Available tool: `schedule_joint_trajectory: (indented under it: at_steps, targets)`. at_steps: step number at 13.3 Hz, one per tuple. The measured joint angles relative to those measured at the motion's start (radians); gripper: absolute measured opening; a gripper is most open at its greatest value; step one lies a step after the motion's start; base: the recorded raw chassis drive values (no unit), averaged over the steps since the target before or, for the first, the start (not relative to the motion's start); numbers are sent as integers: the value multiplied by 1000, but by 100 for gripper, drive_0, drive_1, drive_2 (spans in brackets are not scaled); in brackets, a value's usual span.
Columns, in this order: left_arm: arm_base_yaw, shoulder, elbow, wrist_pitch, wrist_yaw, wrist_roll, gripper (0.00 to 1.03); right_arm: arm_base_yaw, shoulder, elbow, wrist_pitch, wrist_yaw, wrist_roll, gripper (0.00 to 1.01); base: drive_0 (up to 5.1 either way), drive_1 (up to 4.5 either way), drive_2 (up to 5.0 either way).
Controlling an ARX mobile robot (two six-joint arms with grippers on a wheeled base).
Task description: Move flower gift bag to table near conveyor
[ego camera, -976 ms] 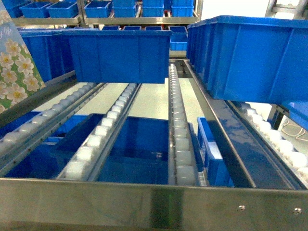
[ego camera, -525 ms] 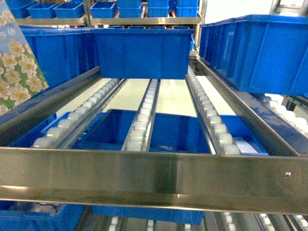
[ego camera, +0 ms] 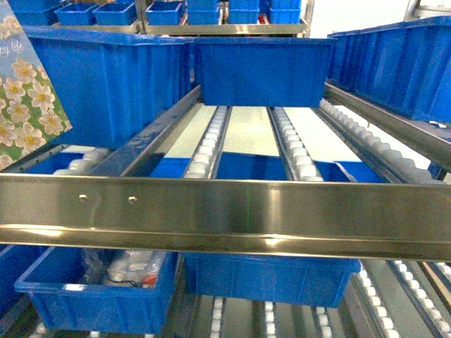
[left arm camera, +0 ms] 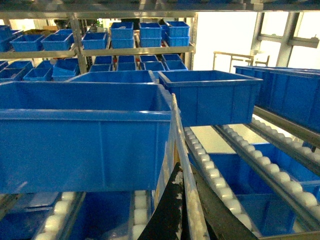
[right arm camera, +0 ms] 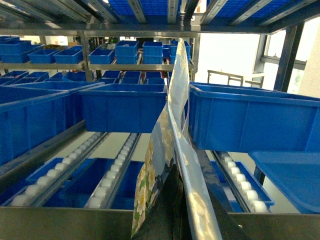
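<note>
Both pincers seem pressed together on the flower gift bag (right arm camera: 167,150), though neither shows clearly. It hangs at the far left, before the conveyor (ego camera: 211,141). Judging by this, carrying is underway; next, turn to find the counter, unseen.

Head view close behind steel front rail (ego camera: 225,211), facing forward over conveyor (ego camera: 208,144). Both wrist views higher, facing same way; all share blue bins (left arm camera: 210,97) on rollers.

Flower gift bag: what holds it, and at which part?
The left gripper and right gripper each seem to pinch the flower gift bag at its edge.
</note>
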Motion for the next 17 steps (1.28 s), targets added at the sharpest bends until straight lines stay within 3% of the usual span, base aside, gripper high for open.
schedule_joint_trajectory:
  at_steps: [17]
  targets:
    - [0,-2,0,2,0,0,2,0,0,0,2,0,0,2,-480,76,369]
